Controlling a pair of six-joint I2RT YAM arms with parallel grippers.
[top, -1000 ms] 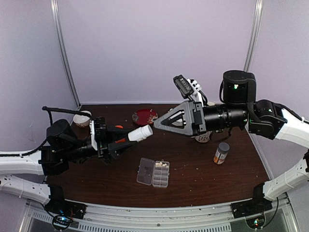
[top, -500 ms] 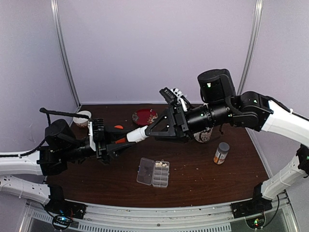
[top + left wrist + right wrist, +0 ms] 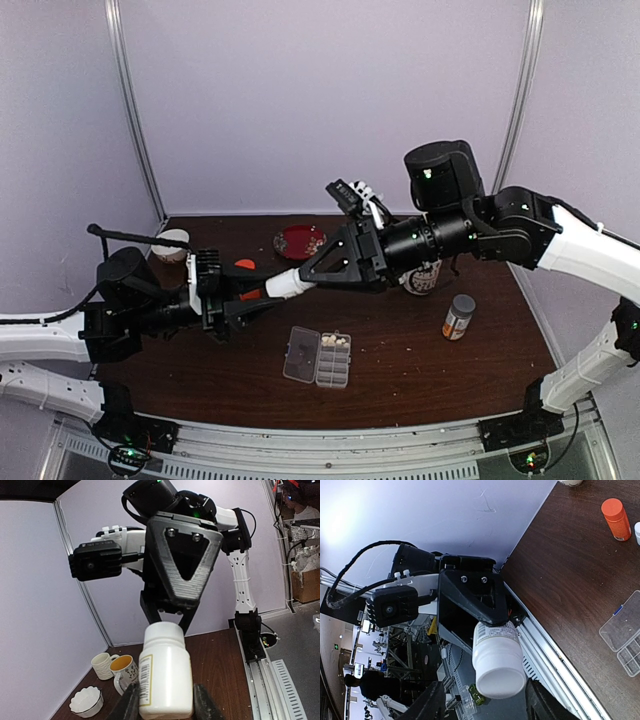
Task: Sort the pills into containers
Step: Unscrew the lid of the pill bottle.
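**White bottle held between both grippers, pill box lying below**

The left gripper (image 3: 166,701) is clenched on a white plastic bottle (image 3: 165,675). Its two fingers (image 3: 130,702) are pressed against opposite sides of the bottle's body. The bottle is held above the table, with its white cap turned to the right, towards the other arm.

The right gripper (image 3: 487,686) is set around that capped end with its jaws parted, one finger on each side. In the right wrist view a gap is seen between the cap and at least one finger (image 3: 434,700), so no grip on the cap is shown.

In the top view the two grippers are met over the middle of the dark brown table (image 3: 400,370).

The small clear plastic pill box (image 3: 328,372) lies on the table, nearer than the meeting jaws and a little to their right, well apart from both. Its clear lid is folded open to the left. The tiny whitish pills (image 3: 335,343) are seen in its far cells, and none are held by either gripper.

A small bottle with a dark cap (image 3: 459,316) stands to the right of the box. A red round dish (image 3: 299,240) is set at the far edge, and a white cup (image 3: 170,243) at the far left corner. An orange bottle (image 3: 616,517) stands on the table in the right wrist view.
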